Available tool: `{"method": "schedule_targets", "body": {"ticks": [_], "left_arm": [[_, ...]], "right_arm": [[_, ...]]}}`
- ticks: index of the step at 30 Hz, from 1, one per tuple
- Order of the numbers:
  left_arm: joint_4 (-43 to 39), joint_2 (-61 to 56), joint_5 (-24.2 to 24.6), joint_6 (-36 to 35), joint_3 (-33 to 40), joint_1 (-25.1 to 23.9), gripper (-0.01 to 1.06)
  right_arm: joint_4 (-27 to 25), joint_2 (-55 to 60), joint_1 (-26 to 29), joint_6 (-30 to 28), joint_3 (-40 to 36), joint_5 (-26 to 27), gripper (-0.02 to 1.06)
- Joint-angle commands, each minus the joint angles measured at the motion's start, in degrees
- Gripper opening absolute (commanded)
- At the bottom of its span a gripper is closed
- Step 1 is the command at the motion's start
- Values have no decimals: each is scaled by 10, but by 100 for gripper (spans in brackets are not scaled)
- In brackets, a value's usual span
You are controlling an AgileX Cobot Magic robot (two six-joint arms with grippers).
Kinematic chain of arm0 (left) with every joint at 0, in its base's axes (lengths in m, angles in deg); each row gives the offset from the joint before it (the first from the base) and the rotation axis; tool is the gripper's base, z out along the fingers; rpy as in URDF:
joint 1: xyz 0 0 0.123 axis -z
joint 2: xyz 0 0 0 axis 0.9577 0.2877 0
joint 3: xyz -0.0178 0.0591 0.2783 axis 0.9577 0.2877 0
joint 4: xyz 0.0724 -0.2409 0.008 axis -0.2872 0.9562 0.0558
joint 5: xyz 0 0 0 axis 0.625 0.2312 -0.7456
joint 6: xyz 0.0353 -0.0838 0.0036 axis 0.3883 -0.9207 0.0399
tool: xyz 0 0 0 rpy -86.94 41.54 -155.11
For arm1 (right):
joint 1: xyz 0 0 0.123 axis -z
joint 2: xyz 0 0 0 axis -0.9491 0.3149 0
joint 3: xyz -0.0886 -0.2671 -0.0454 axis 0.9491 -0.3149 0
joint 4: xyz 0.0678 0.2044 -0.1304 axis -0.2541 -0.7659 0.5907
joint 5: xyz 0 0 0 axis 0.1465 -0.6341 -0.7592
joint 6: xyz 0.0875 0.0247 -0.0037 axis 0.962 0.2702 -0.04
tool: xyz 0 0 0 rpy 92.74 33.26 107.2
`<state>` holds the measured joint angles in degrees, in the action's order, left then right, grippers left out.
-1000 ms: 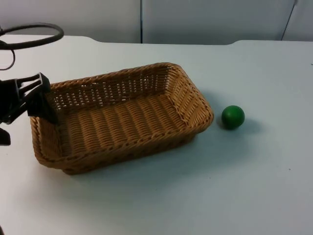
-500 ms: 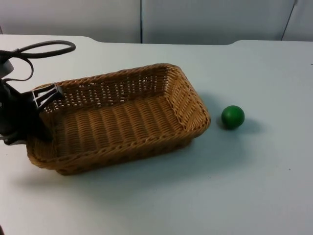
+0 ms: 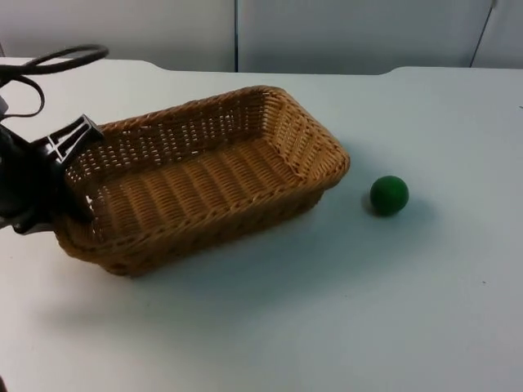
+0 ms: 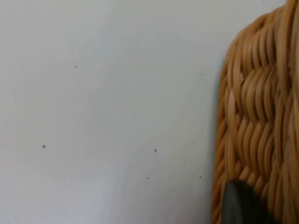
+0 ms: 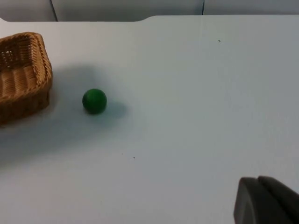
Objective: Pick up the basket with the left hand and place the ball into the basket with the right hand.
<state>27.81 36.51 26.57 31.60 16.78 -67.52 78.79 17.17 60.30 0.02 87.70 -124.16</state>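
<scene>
- From the top view I see the left gripper (image 3: 72,184) clamped on the short end wall of the basket (image 3: 204,175) at the table's left side — its fingers pinch the woven rim there.
- The basket is tilted: the end held by the gripper sits higher, and a shadow spreads on the table (image 3: 343,327) under its long side, so I read it as lifted off the surface at that end.
- In the left wrist view the woven wall of the basket (image 4: 254,130) runs beside bare white table (image 4: 103,112), with one black fingertip (image 4: 240,205) pressed against the weave.
- The ball (image 3: 389,195) is green and lies on the table to the right of the basket, near its lower end but apart from it.
- The right wrist view shows the ball (image 5: 94,101) just beside the basket's corner (image 5: 23,70), not touching it.
- The right gripper (image 5: 266,200) waits well back from the ball, over open table — I cannot tell how its fingers stand.
- A grey wall (image 3: 327,33) closes the table's far edge.
</scene>
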Motion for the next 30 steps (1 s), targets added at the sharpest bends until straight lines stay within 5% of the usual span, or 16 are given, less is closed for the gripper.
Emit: {"method": "schedule_targets", "body": {"ticks": [1, 8, 24, 30], "left_arm": [[16, -34, -7, -3, 12, 0, 0], [9, -127, -24, 0, 44, 0, 0], [-43, -138, 65, 0, 44, 0, 0], [-68, -138, 67, -4, 44, 0, 0]], "right_arm": [[2, -2, 3, -2, -4, 6, 0], [2, -2, 3, -2, -4, 6, 0], [6, -2, 3, -2, -2, 9, 0], [8, 49, 3, 16, 15, 48, 0]]}}
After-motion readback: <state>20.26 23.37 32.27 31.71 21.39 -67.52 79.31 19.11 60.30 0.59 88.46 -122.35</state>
